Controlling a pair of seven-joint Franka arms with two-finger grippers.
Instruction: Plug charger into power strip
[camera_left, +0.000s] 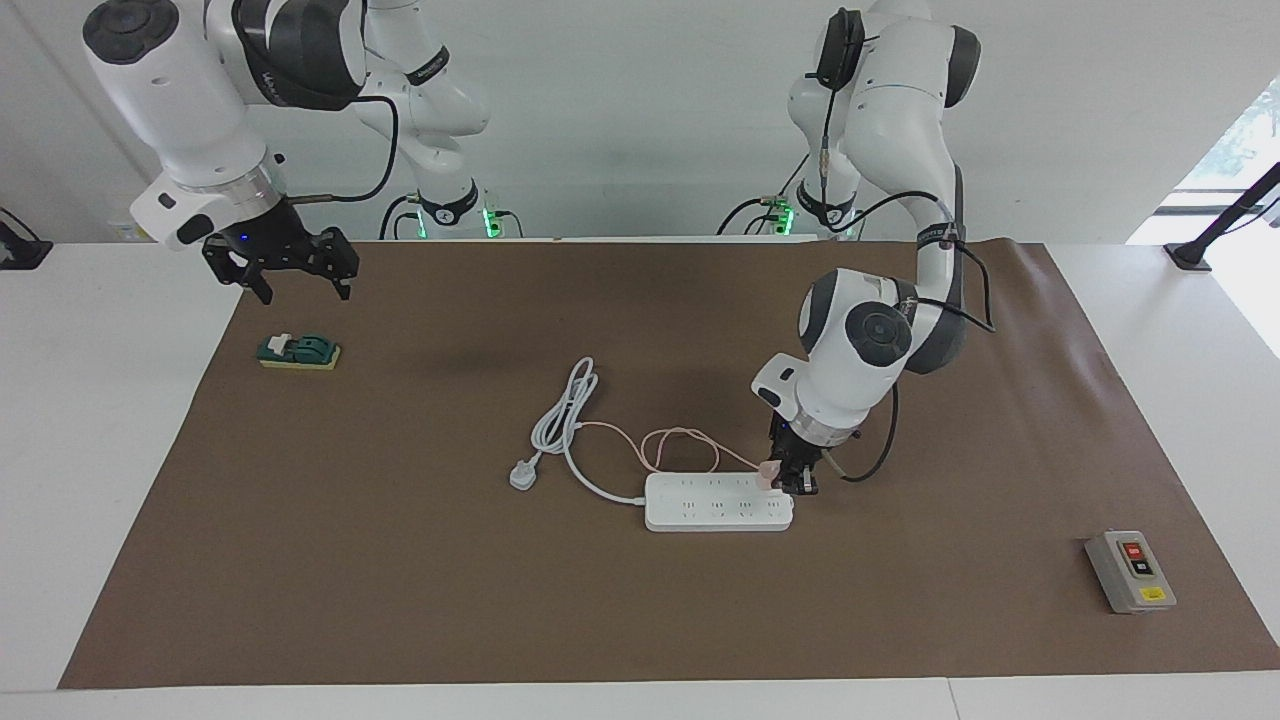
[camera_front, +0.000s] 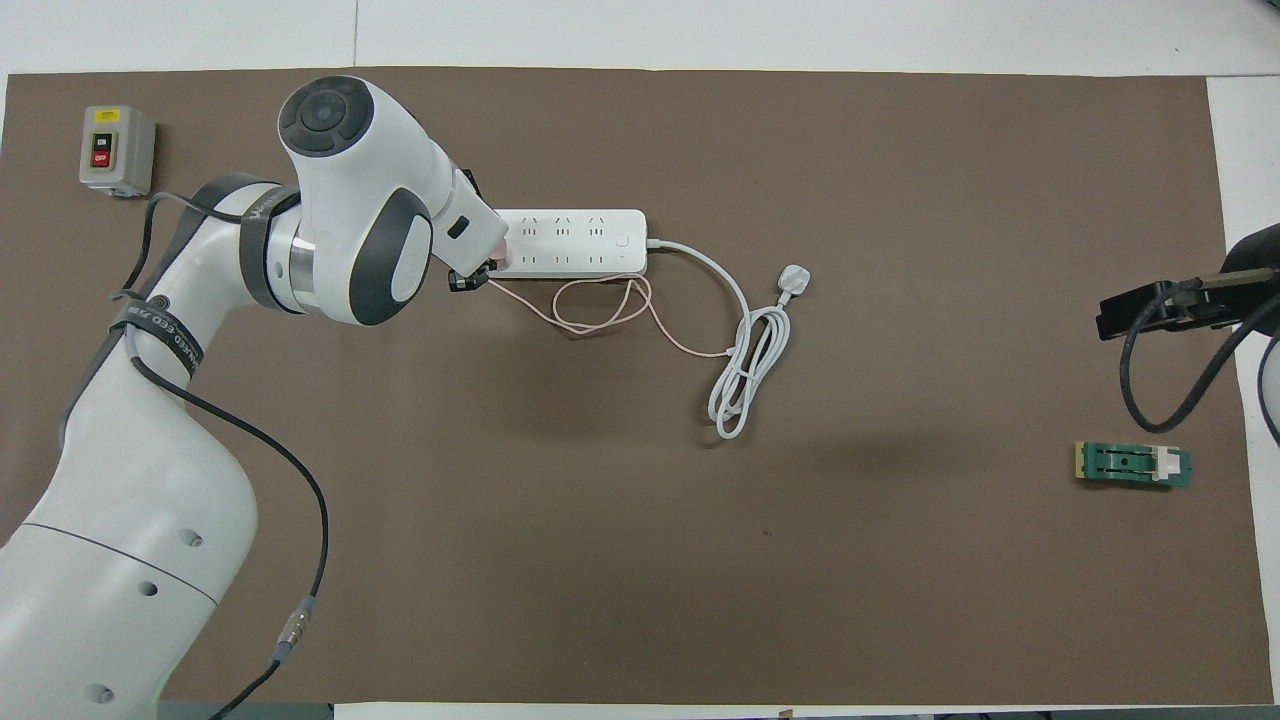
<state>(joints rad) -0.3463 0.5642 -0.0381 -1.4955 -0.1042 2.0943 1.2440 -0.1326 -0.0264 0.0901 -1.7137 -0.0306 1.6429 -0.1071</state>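
The white power strip (camera_left: 718, 502) lies flat on the brown mat, also in the overhead view (camera_front: 570, 242). My left gripper (camera_left: 790, 478) is down at the strip's end toward the left arm's end of the table, shut beside the pale-pink charger (camera_left: 768, 472), which sits at the strip's sockets there; the charger peeks out in the overhead view (camera_front: 497, 260) under the wrist. Its thin pink cable (camera_left: 680, 445) loops on the mat nearer the robots. My right gripper (camera_left: 290, 265) waits raised and open at the right arm's end, over the mat's edge.
The strip's thick white cord (camera_left: 565, 420) coils nearer the robots and ends in a white three-pin plug (camera_left: 524, 474). A green-and-yellow switch block (camera_left: 298, 351) lies at the right arm's end. A grey box with red and black buttons (camera_left: 1130, 570) sits at the left arm's end.
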